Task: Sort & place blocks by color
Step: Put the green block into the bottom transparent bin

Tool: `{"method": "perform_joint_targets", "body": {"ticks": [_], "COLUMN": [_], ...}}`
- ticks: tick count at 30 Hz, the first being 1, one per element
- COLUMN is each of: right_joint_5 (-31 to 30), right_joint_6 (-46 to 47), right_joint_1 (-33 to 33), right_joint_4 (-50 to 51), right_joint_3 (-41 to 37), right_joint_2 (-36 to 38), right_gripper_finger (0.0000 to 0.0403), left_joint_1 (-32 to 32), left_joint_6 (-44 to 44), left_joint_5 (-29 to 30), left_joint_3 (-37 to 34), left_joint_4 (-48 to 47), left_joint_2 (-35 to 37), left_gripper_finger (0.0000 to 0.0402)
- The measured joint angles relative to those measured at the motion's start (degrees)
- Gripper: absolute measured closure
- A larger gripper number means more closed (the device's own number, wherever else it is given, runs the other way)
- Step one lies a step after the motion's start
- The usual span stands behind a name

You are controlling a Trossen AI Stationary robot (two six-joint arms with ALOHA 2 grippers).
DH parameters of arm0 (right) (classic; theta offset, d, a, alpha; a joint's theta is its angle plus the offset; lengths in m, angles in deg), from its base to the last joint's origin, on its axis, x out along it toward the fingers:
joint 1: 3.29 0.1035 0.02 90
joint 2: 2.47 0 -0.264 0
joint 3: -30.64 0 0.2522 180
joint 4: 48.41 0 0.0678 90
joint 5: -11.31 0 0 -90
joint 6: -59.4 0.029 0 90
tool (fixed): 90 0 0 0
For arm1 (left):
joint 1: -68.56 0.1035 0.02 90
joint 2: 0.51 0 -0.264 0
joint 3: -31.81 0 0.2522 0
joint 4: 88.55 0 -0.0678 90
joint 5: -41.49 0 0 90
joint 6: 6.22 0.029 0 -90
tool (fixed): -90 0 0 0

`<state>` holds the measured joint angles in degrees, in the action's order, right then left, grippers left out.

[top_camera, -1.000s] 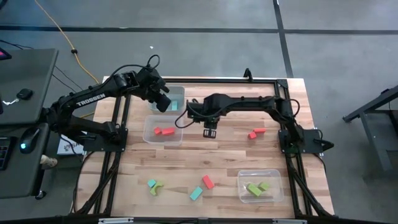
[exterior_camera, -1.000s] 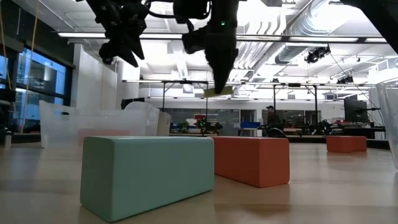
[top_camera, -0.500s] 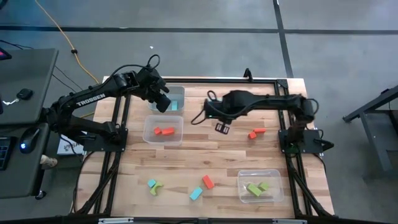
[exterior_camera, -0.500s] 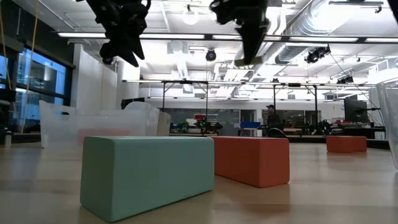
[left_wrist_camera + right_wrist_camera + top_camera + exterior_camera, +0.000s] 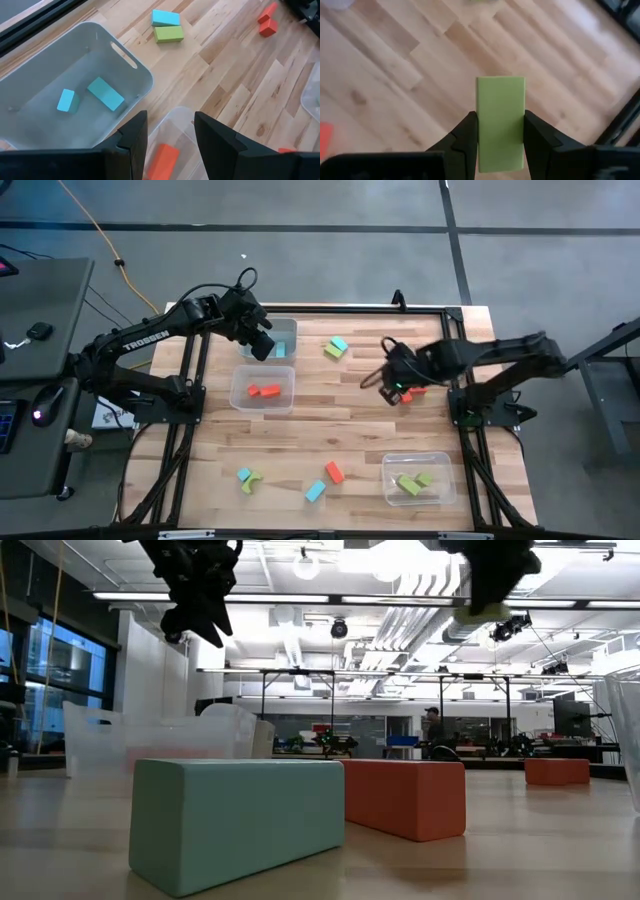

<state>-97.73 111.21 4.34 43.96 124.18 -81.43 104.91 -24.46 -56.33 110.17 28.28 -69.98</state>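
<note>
Right gripper (image 5: 500,142) was clamped on a green block (image 5: 500,121), held above the table (image 5: 350,440) right of centre, close to two red blocks (image 5: 412,392). Left gripper (image 5: 170,130) hung part open and empty over the far-left bin (image 5: 127,70) holding two cyan blocks (image 5: 105,93). Near-right bin (image 5: 440,465) held green blocks (image 5: 415,482).

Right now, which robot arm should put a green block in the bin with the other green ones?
The right. Its gripper is shut on a green block, and the green bin sits on its side of the table. The left gripper hangs empty over the blue bin, far across.
</note>
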Motion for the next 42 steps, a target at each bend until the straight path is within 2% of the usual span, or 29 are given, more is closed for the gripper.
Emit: {"method": "perform_joint_targets", "body": {"ticks": [6, 12, 18, 24, 33, 42], "right_joint_5": [4.01, 8.70, 10.27, 8.77, 11.19, 14.42], "right_joint_6": [12.31, 18.28, 20.81, 26.52, 29.02, 32.27], "right_joint_1": [8.26, 16.57, 25.42, 32.80, 38.45, 41.24], "right_joint_4": [-1.41, -4.07, -12.56, -17.77, -28.78, -35.15], "right_joint_3": [-5.68, -8.61, -11.40, -15.63, -21.93, -27.06], "right_joint_2": [4.71, 4.78, 4.70, 4.70, 4.70, 4.66], "right_gripper_finger": [0.0306, 0.0306, 0.0306, 0.0306, 0.0306, 0.0306], "left_joint_1": [-0.01, -0.02, -0.01, 0.00, -0.02, -0.02], "left_joint_6": [0.00, -0.11, -1.95, -2.62, -5.54, -5.61], "left_joint_5": [0.02, 0.02, 0.04, 0.04, 0.03, 0.04], "left_joint_3": [0.00, 0.00, 0.00, 0.00, 0.00, 0.00], "left_joint_4": [0.00, 0.00, 0.00, 0.00, -0.04, -0.04], "left_joint_2": [0.00, 0.00, 0.00, 0.00, 0.00, 0.00], "left_gripper_finger": [0.0261, 0.0261, 0.0261, 0.0261, 0.0261, 0.0261]}}
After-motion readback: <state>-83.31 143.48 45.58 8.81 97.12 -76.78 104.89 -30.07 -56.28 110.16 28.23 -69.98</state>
